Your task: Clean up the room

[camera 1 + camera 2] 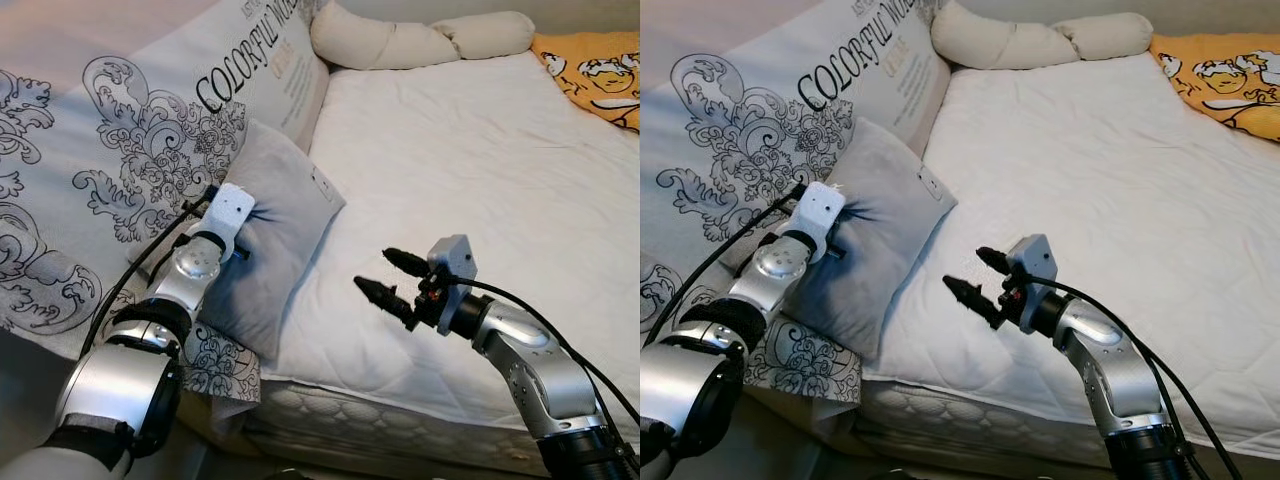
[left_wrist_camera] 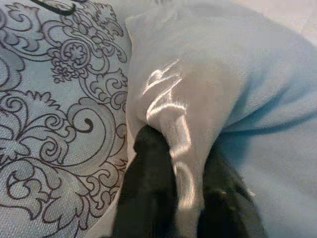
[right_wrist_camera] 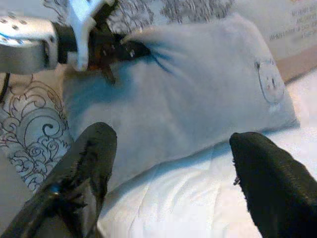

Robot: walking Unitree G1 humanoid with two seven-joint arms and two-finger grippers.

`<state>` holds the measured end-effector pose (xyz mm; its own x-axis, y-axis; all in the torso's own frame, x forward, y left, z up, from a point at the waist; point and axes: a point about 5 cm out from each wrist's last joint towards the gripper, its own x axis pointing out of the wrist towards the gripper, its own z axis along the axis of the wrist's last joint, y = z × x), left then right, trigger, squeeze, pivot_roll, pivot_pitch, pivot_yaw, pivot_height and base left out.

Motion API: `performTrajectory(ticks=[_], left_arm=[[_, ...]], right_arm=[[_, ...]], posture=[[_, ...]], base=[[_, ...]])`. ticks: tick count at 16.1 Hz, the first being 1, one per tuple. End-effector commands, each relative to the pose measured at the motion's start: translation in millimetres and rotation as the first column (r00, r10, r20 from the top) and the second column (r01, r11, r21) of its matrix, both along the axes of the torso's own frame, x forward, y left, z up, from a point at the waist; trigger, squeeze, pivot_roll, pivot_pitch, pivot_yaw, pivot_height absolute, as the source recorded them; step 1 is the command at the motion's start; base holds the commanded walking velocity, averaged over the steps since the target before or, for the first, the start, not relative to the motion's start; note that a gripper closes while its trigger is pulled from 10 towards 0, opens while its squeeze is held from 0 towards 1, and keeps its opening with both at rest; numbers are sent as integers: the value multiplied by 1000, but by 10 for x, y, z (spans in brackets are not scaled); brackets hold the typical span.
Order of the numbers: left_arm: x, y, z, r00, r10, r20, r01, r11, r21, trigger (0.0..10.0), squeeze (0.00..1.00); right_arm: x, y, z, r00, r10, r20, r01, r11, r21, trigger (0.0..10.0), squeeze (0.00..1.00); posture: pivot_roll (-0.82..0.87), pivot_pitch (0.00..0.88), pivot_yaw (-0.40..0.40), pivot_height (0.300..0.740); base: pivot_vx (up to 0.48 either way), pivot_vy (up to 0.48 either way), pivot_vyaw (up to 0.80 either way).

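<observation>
A small grey pillow [image 1: 280,235] leans at the left edge of the bed, against a large white cushion printed with black scrollwork [image 1: 130,150]. My left gripper [image 3: 130,48] is shut on the pillow's left edge, and a fold of grey fabric is pinched between its black fingers [image 2: 151,188]. My right gripper [image 1: 393,276] hovers open over the white mattress [image 1: 480,190], a short way right of the pillow, pointing toward it. Its two fingers [image 3: 84,168] frame the pillow in the right wrist view.
A long cream bolster [image 1: 420,40] lies along the head of the bed. An orange printed blanket [image 1: 595,75] sits at the far right corner. The mattress front edge [image 1: 400,420] runs below my right arm.
</observation>
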<state>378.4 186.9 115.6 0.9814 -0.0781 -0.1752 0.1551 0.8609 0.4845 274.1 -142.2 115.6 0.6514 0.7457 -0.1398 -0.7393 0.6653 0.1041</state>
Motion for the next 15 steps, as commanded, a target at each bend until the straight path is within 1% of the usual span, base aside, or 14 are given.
performTrajectory(ticks=[1, 3, 4, 5, 7, 9, 10, 12, 13, 14, 15], left_arm=[[10, 164, 106, 998, 31, 47, -29, 999, -34, 10000, 1000], [-18, 212, 118, 998, 3, 64, 3, 996, -92, 10000, 1000], [-35, 211, 108, 997, -25, 66, 32, 994, -102, 10000, 1000], [-45, 207, 108, 996, -49, 71, 55, 995, -87, 10000, 1000], [-46, 217, 149, 993, -60, 104, 69, 994, -81, 10000, 1000], [-29, 243, 245, 987, -60, 152, 76, 992, -101, 10000, 1000], [-21, 220, 338, 975, -85, 203, 120, 979, -168, 10000, 1000], [-19, 131, 314, 980, -117, 160, 162, 940, -301, 10000, 1000], [-21, 103, 301, 982, -125, 145, 168, 925, -341, 10000, 1000], [-51, -14, 353, 971, -160, 178, 222, 882, -416, 10000, 1000], [-120, -174, 423, 954, -197, 226, 284, 834, -473, 10000, 1000]], right_arm=[[-15, 28, 46, 1000, -13, -16, 14, 999, 42, 10000, 1000], [-15, -22, 58, 995, -78, -66, 86, 989, 118, 10000, 1000], [-42, -8, 87, 994, -69, -79, 81, 985, 152, 10000, 1000], [-58, 15, 96, 994, -62, -85, 75, 986, 150, 10000, 1000], [-103, 84, 88, 997, -20, -74, 29, 992, 125, 10000, 1000], [-115, 117, 97, 997, -5, -72, 13, 992, 122, 10000, 1000], [-99, 98, 79, 996, -39, -77, 47, 993, 110, 10000, 1000], [-49, 36, 104, 988, -152, -24, 154, 983, 105, 10000, 1000], [-35, 18, 119, 983, -184, -6, 183, 977, 111, 10000, 1000], [-21, -27, 196, 967, -250, 58, 241, 962, 130, 10000, 1000], [32, -100, 287, 934, -330, 139, 309, 938, 155, 10000, 1000]], posture=[[-124, 0, 194, 740], [-119, 0, 188, 740], [-106, 0, 178, 740], [-106, 0, 178, 740], [-58, 0, 137, 740], [-46, 0, 131, 740], [-55, 0, 136, 740], [-68, 0, 136, 740], [-68, 0, 136, 740], [-84, 0, 135, 740], [-93, 0, 137, 740]], base=[[0, 0, 0], [0, 0, 0], [0, 0, 0], [0, 0, 0], [0, 0, 0], [0, 0, 0], [0, 0, 0], [0, 0, 0], [0, 0, 0], [0, 0, 0], [0, 0, 0]])
